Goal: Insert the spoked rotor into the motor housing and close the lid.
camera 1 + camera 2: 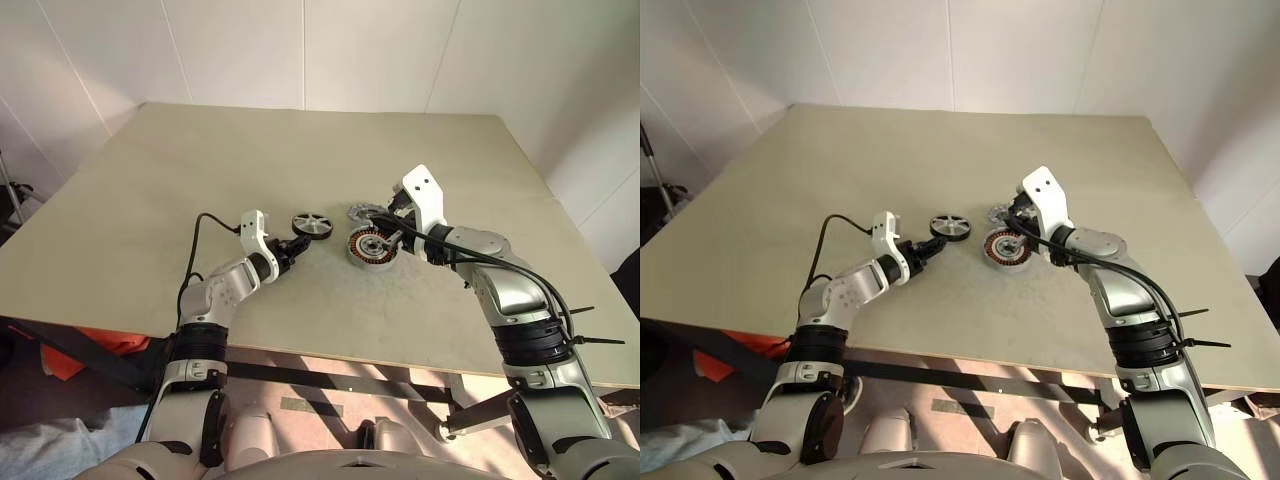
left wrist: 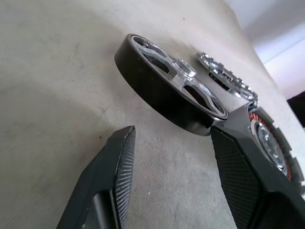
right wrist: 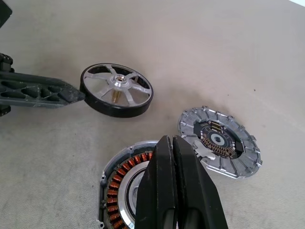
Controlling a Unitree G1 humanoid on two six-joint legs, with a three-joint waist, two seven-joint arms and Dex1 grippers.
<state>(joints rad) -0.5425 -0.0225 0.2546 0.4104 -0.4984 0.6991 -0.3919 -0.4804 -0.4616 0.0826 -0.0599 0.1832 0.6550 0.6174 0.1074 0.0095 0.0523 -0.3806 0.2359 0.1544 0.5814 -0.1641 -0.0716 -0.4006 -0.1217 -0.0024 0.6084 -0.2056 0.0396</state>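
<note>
The spoked rotor (image 1: 311, 224), black-rimmed with silver spokes, rests on the table just left of the motor housing (image 1: 372, 246), whose copper coils face up. The grey ribbed lid (image 1: 366, 212) lies flat behind the housing, touching or nearly touching it. My left gripper (image 1: 298, 243) is low over the table, open, its fingertips at the rotor's near rim; in the left wrist view the rotor (image 2: 169, 90) sits just beyond the two fingers (image 2: 114, 181). My right gripper (image 3: 169, 143) is shut with nothing in it and hovers over the housing (image 3: 119, 186), with the lid (image 3: 221, 140) beside it.
The parts sit near the middle of a broad beige table (image 1: 300, 150), with white walls behind it. Something orange (image 1: 105, 345) shows below the table's front left edge.
</note>
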